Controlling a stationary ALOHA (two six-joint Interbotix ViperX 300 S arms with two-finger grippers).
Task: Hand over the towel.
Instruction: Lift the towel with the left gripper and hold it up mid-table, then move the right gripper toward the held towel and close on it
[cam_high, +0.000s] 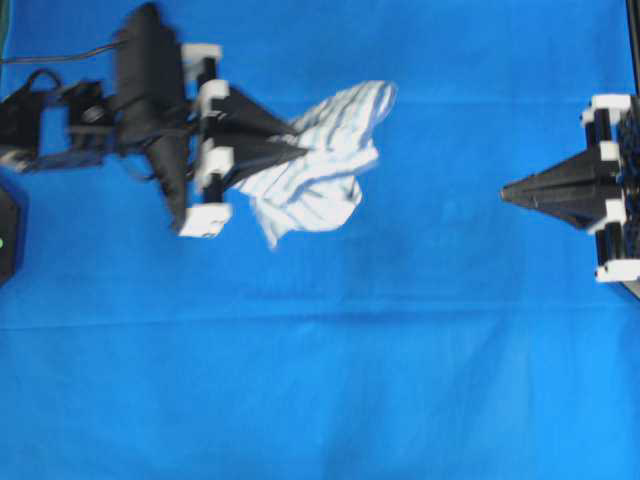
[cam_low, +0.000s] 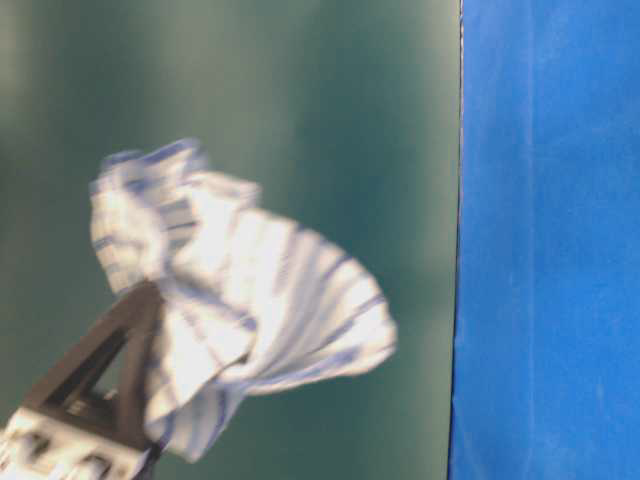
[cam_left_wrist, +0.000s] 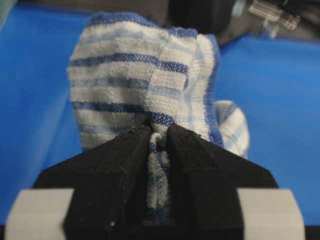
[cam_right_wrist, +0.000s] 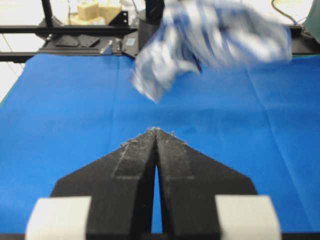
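The towel (cam_high: 320, 165), white with thin blue and grey stripes, hangs bunched from my left gripper (cam_high: 303, 148), which is shut on it and holds it above the blue tablecloth (cam_high: 320, 380) at the upper left of the middle. In the left wrist view the towel (cam_left_wrist: 145, 80) is pinched between the black fingers (cam_left_wrist: 120, 160). In the table-level view the towel (cam_low: 250, 300) drapes over that gripper. My right gripper (cam_high: 505, 192) is shut and empty at the right edge, pointing towards the towel, well apart from it. The right wrist view shows its closed tips (cam_right_wrist: 156, 131) and the blurred towel (cam_right_wrist: 210, 40) ahead.
The blue tablecloth covers the whole table. A black frame and stand parts (cam_right_wrist: 90, 40) lie beyond the table's far edge in the right wrist view. A dark object (cam_high: 10, 240) sits at the left edge of the overhead view.
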